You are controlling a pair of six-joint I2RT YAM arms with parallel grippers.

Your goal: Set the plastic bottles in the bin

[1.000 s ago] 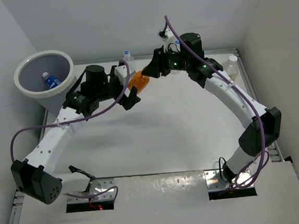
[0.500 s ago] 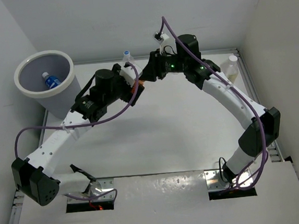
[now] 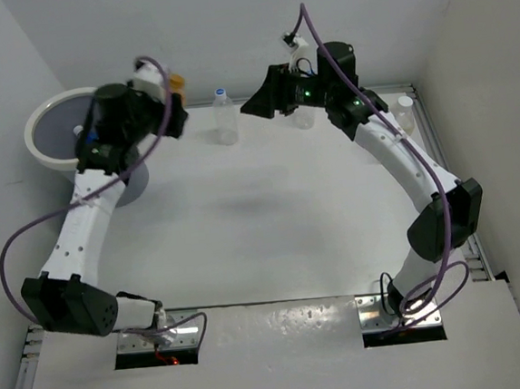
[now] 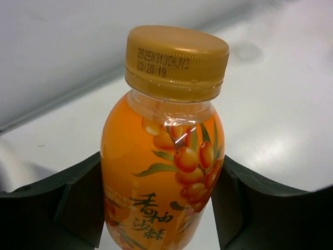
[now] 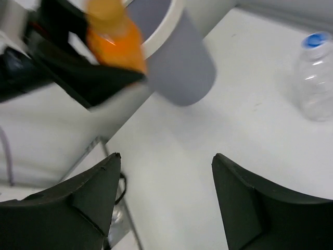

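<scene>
Two tools noted, one loaded and one empty. The left tool (image 4: 160, 161) is clamped on the orange bottle (image 4: 162, 130). Its dark fingers (image 4: 78, 203) press the lower body from both sides, and the bottle stands upright between them with the orange cap on, the shoulder and cap rising clear above the fingers. In the top view this tool is raised off the desk (image 3: 271, 212), just beside the right side of the bin (image 3: 31, 137); whether the bottle is over the opening cannot be told. The right wrist view shows the bottle close against the bin's white rim. The right tool (image 5: 165, 158) holds nothing, its jaws standing well apart with bare desk between them. It hangs at the far side of the desk, pointing toward the bin and well apart from the orange bottle. A clear bottle (image 3: 225, 117) with a blue cap stands upright on the desk between the two tools, touched by neither. A whitish bottle (image 3: 405, 112) stands near the desk's right edge, beside the right arm.
</scene>
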